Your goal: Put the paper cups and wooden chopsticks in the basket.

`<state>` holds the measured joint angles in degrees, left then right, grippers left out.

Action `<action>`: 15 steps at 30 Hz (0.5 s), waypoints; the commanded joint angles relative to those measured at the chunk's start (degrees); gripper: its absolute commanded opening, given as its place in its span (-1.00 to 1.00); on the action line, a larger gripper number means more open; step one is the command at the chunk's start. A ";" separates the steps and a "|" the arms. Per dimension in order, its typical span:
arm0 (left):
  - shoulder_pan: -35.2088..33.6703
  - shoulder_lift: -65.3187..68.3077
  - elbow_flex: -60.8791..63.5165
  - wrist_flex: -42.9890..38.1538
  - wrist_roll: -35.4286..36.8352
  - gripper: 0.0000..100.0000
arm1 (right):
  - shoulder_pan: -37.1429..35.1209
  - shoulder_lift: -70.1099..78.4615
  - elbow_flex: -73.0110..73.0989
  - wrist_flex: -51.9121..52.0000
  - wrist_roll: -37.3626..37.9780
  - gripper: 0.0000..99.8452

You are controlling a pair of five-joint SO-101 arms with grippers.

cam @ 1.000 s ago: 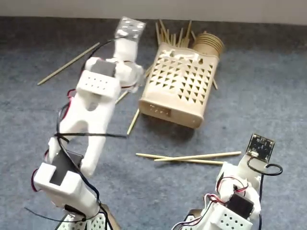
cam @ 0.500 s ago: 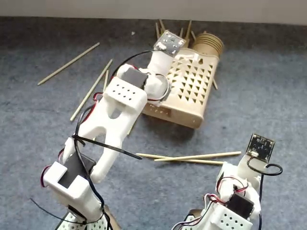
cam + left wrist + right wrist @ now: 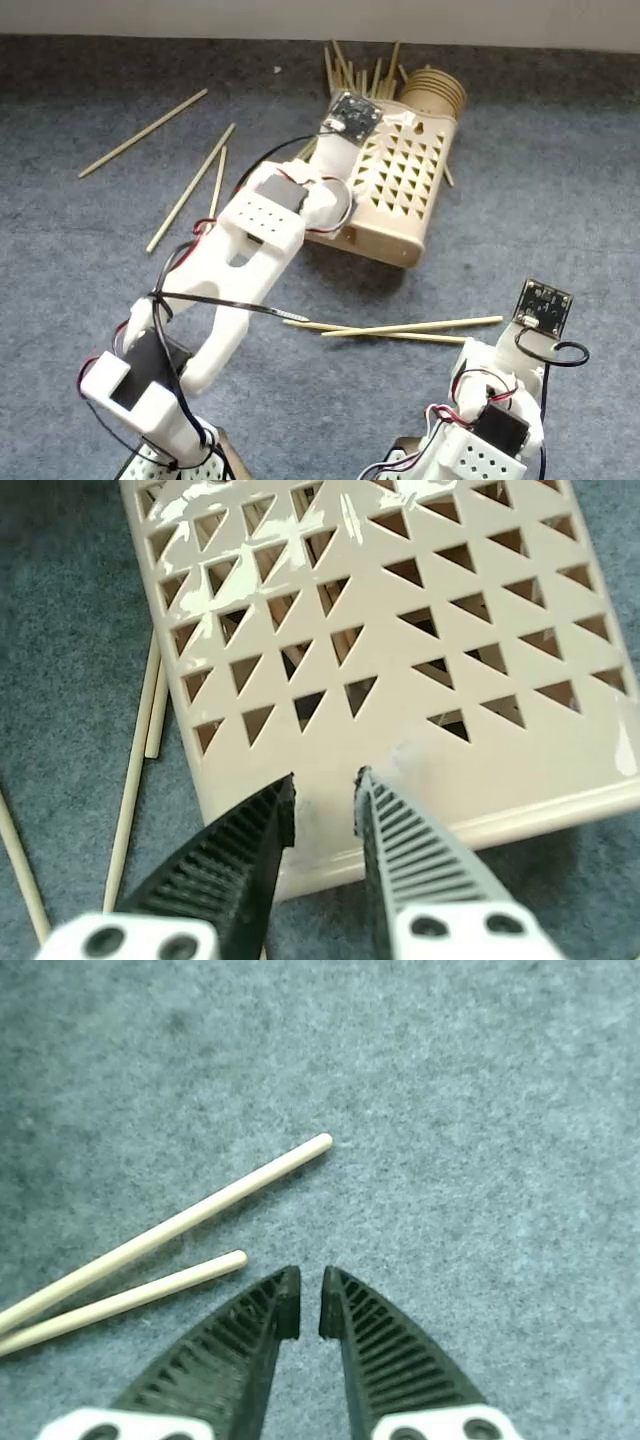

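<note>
1. Two small camera boards sit on the wrists, one over the basket (image 3: 353, 114) and one near the front edge (image 3: 545, 306). Any print on them is too small to tell.
2. The left gripper (image 3: 325, 798) hangs over the side wall of the basket (image 3: 420, 630), close to the wall's plain edge. Its jaws stand a narrow gap apart and hold nothing. I cannot tell whether the tips touch the wall.
3. The right gripper (image 3: 311, 1305) is low over the grey carpet (image 3: 560, 200). Its jaws are all but closed, with only a sliver between them, and they grip nothing. The ends of a pair of chopsticks (image 3: 190, 1210) lie just beside its tips, apart from them.
4. In the high view the basket lies on its side at the far end of the table, with the left arm (image 3: 235, 260) stretched across to it.
5. A bundle of chopsticks (image 3: 352, 72) and the ribbed paper cups (image 3: 437, 92) stick out at the basket's far end. More sticks show through the triangular holes.
6. Three loose chopsticks (image 3: 190, 188) lie on the carpet left of the arm. Two more lie right beside the basket wall (image 3: 140, 770).
</note>
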<state>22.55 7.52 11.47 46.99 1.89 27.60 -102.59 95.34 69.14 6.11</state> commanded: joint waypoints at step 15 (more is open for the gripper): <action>0.22 0.13 10.07 23.47 -18.55 -0.76 | -0.13 -0.13 8.57 0.31 0.35 -0.89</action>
<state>22.64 6.90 18.68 67.03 -15.34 27.60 -102.59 95.34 69.14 6.11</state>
